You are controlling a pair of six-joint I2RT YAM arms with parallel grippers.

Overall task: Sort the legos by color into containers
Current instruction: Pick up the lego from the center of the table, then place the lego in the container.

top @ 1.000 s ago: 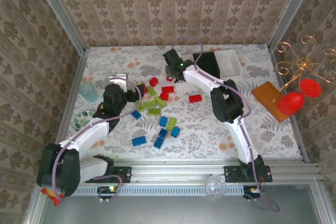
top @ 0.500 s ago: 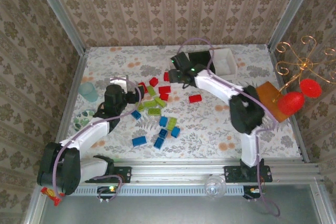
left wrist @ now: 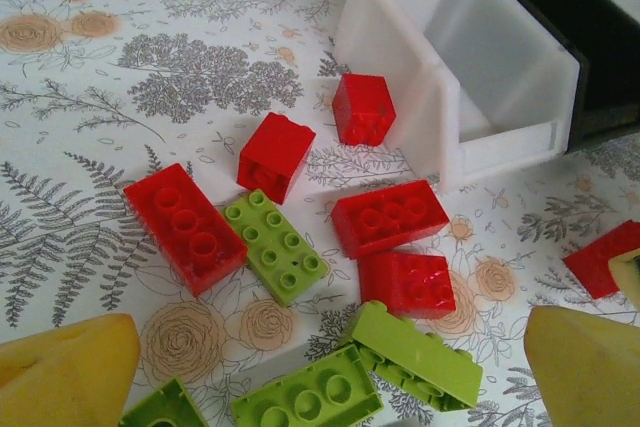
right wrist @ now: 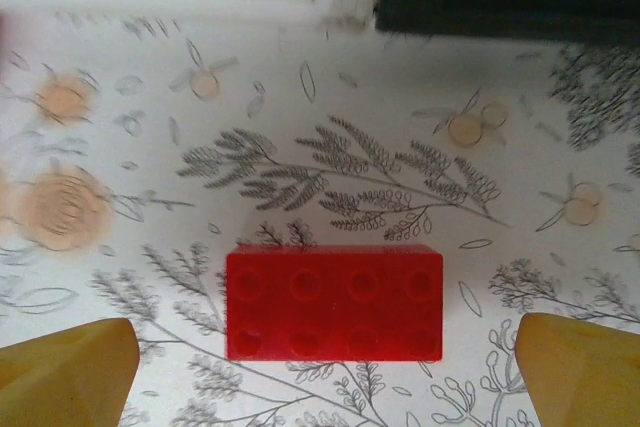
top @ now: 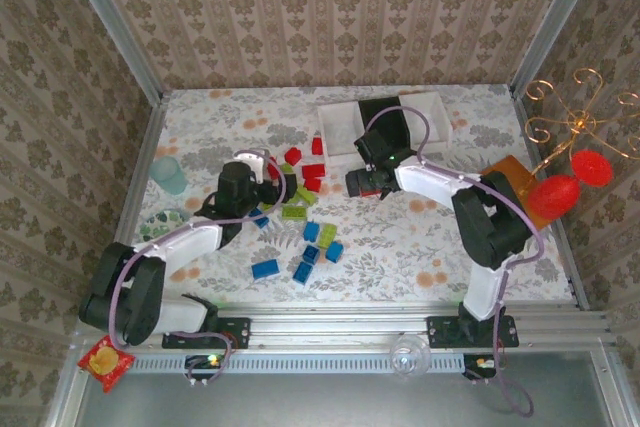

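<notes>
You are looking down on a floral-patterned tabletop [top: 420, 237]. Your right gripper [top: 368, 183] is hanging just right of the frame's centre. Above it, at upper centre, three shallow rectangular plastic trays are sitting joined in a row: a white tray [top: 338, 129] on the left, a black tray [top: 378, 107] in the middle and a second white tray [top: 437, 115] on the right.

In the right wrist view, the two yellow fingertips [right wrist: 65, 372] are standing wide apart in the bottom corners. A red two-by-four studded plastic brick [right wrist: 334, 302] is lying flat on the table between them, touching neither.

Your left gripper [top: 274, 185] is hovering left of centre in the overhead view, over a scatter of small studded bricks. In the left wrist view its yellow fingers [left wrist: 585, 367] are spreading wide at the bottom corners and holding nothing. Beyond them, loose red bricks [left wrist: 390, 217] and lime green bricks [left wrist: 275, 245] are lying mixed together across the middle of the frame. The left white tray is sitting at upper right there, just beside the nearest red brick.

Several blue bricks [top: 265, 268] are lying loose at lower centre of the overhead view, outside the trays.
</notes>
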